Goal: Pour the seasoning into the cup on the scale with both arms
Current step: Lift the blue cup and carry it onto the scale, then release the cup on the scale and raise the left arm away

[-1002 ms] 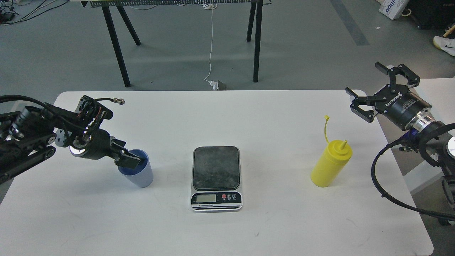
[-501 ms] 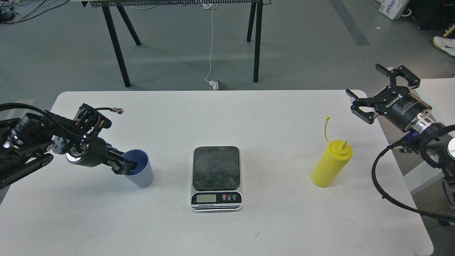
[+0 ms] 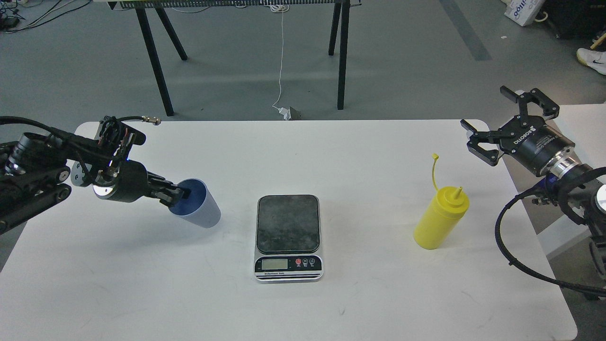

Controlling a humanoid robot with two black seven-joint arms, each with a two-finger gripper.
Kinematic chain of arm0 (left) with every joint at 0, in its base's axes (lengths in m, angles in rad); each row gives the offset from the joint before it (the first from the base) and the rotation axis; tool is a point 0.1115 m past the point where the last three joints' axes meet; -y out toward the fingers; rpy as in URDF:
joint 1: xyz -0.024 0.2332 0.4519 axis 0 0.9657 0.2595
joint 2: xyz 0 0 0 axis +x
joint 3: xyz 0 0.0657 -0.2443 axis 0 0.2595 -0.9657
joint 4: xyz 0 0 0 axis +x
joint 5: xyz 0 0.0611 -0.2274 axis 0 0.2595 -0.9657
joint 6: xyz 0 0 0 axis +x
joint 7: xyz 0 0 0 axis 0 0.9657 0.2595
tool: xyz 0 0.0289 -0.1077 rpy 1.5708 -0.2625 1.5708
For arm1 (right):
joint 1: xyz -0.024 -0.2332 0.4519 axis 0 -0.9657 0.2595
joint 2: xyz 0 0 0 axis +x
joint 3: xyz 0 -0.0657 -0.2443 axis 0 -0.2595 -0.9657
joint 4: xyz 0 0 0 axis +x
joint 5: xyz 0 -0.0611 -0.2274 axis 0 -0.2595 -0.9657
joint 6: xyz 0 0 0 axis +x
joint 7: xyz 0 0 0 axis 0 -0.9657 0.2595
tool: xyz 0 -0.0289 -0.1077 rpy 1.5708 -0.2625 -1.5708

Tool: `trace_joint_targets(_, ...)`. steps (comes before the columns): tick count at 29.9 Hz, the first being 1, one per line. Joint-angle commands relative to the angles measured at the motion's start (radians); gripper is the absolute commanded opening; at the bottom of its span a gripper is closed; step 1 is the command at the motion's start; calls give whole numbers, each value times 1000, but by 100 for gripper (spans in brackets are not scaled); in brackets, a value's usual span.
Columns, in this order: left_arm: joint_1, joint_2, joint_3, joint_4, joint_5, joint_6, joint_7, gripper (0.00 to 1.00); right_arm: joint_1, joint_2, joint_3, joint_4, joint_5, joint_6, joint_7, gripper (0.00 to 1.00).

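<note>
The light-blue cup (image 3: 200,213) is tilted, its mouth turned left toward my left gripper (image 3: 181,193), which is shut on its rim with one finger inside. It is left of the scale (image 3: 288,270), whose dark weighing plate (image 3: 288,223) is bare. The yellow seasoning bottle (image 3: 440,219) stands upright right of the scale, nozzle uncovered, cap strap sticking up. My right gripper (image 3: 492,116) is open and empty, above and to the right of the bottle, near the table's far right corner.
The white table (image 3: 303,156) carries everything. Black trestle legs (image 3: 154,57) and a white cable (image 3: 281,57) are on the floor beyond its far edge. A second white surface (image 3: 584,118) adjoins on the right.
My left gripper has moved right and slightly up with the cup, tipping it from upright onto a slant toward the scale. The right gripper, bottle and scale have barely moved.
</note>
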Motion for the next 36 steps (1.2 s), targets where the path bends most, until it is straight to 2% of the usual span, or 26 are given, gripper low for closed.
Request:
trace_joint_targets(1,-108,3,-3,-17,-172,0,0,0,0,1,0,-2,0,0,0,99)
trace_joint_targets(3,-158,-8,-2,-37,-207,0,0,0,-3,1,0,-2,0,0,0,99)
trace_joint_targets(6,-182,-92,6,-44,-200,0,0,0,-3,1,2,-2,0,0,0,99)
trace_joint_targets(16,-112,-341,26,-11,115,0,0,0,-14,0,3,-6,2,0,0,99)
trace_joint_targets(28,-98,-353,58,22,122,0,0,2,-17,-2,15,-6,2,0,0,99)
trace_joint_targets(33,-83,-351,58,25,121,0,0,8,-20,-2,15,-6,2,0,0,99)
trace_joint_targets(36,-83,-348,57,25,112,0,0,15,-20,-3,15,-6,2,0,0,99)
